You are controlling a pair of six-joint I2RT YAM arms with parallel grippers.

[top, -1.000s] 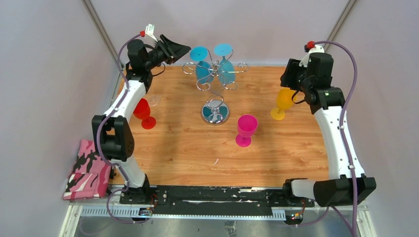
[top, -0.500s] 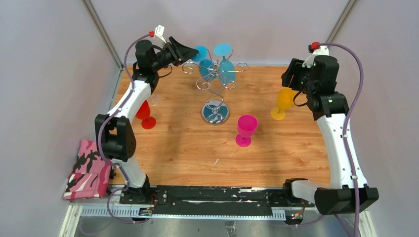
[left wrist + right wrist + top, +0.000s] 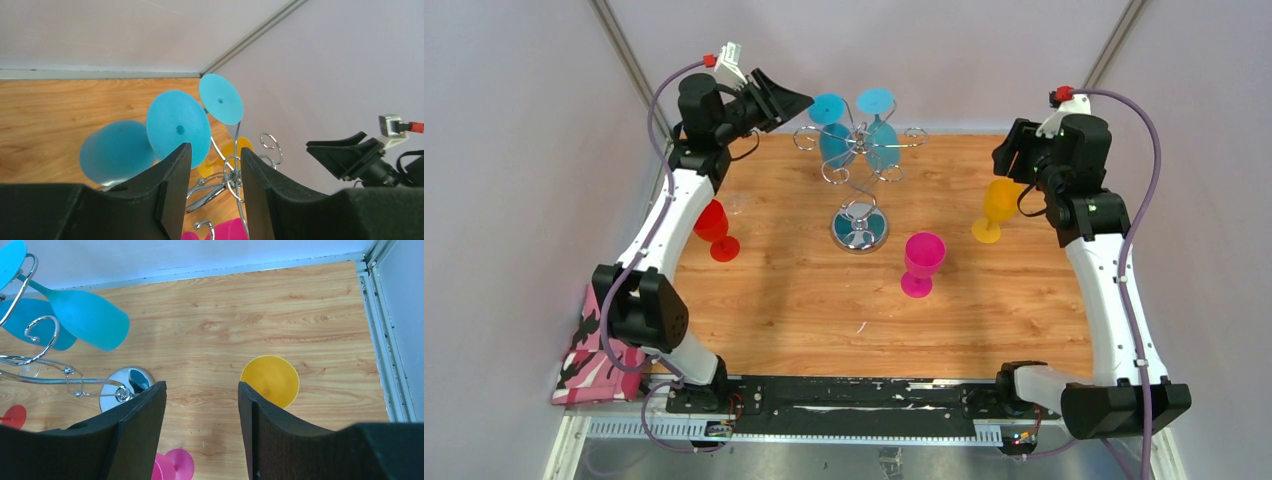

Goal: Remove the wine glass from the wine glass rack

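Left gripper (image 3: 788, 100): jaws apart, empty, raised at the back-left corner, just left of the wine glass rack (image 3: 861, 168) and clear of it. Two blue glasses hang upside down from the rack's arms. The nearer blue wine glass (image 3: 831, 128) is closest to the fingertips.

The rack stands near the middle of the table (image 3: 804, 300), with bare wood in front.

Right gripper (image 3: 201, 387): jaws apart, empty, above the yellow glass (image 3: 270, 380) near the right rail.

Only the left wrist view shows the nearer glass's foot facing the jaw gap.
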